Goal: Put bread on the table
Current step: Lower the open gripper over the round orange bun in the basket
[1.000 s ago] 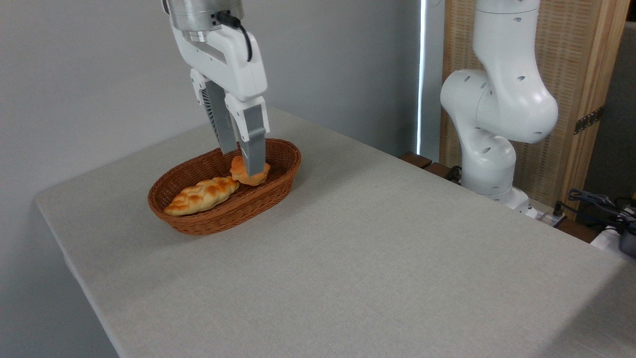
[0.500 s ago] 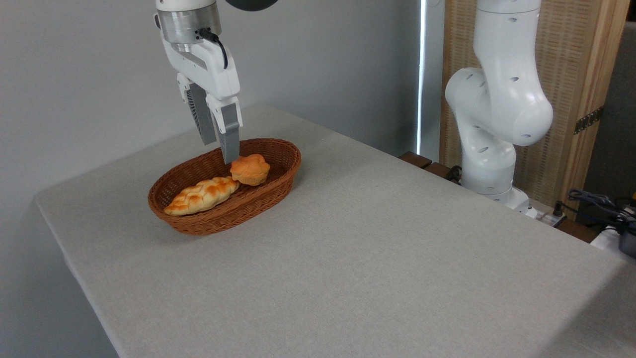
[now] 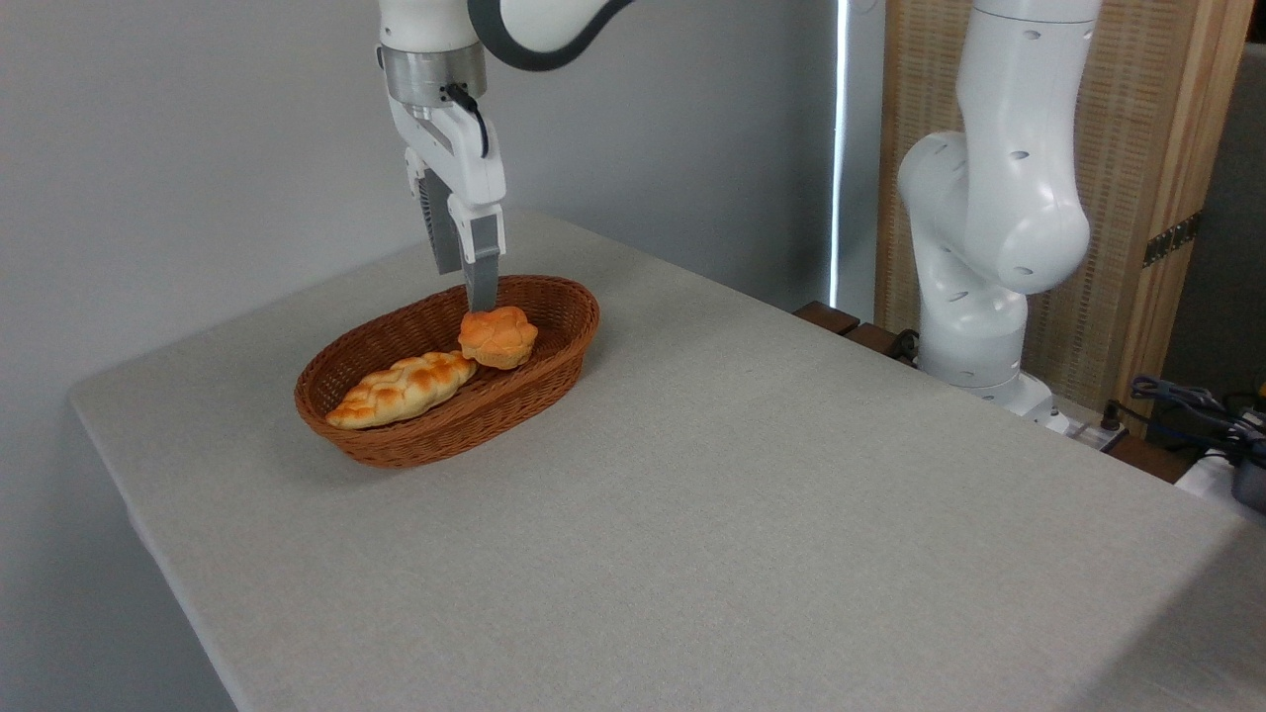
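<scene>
Bun [image 3: 497, 337] is seated in the wicker basket [image 3: 396, 450], at the basket's right end, leaning on the inner wall. Nothing is holding it. Braided loaf [image 3: 401, 388] is lying in the same basket, to the left of the bun, its right tip touching or almost touching it.

Gripper [image 3: 473, 287] is hung above the basket's back rim, fingers pointed down, tips just above and behind the bun's upper left edge. No contact can be made out. Fingers are seen nearly edge-on and overlapping, so the gap cannot be judged; whether they are apart or together cannot be told from this view. Nothing is clamped between them.

Table [image 3: 752, 514] to the right of and in front of the basket is bare cloth, so plenty of room is available for the drop. The transfer has not been started: the bun is not yet lifted.

Risks judged from here:
- The bun sits close to the basket wall; a finger could be driven onto the rim or weave on descent, and the basket shoved or tipped.
- The lumpy, rounded top gives poor purchase; an off-centre pinch could let the bun be squeezed out sideways.
- The loaf is close; it could be nudged or caught along with the bun.
- The basket looks light; it could be dragged up if a finger snags the weave.
</scene>
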You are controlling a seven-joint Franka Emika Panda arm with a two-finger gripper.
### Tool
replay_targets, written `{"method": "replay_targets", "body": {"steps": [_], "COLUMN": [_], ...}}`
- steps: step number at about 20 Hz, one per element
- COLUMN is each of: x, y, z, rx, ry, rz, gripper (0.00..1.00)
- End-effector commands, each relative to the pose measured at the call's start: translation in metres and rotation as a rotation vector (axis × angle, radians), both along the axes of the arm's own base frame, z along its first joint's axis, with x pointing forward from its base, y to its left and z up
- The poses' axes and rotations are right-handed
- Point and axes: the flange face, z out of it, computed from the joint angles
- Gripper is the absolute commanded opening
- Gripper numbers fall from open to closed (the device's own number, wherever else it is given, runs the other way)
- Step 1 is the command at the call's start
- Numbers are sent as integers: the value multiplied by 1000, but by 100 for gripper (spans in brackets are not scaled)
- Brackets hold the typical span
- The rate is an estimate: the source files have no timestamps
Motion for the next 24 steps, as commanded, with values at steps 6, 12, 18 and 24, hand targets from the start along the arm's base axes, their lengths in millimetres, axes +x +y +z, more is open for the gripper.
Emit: {"method": "replay_targets", "body": {"steps": [6,12,18,24], "x": [-39,-34,-32,-31], "y": [-26,-30,-29,-28], "z": [-52,-61,-62,-71], "rx": [-14,-22,43,55], "ry": [35,12,-36,-22], "rz": [-62,-63,-121,-123], "gripper": [100,100,100,100]}}
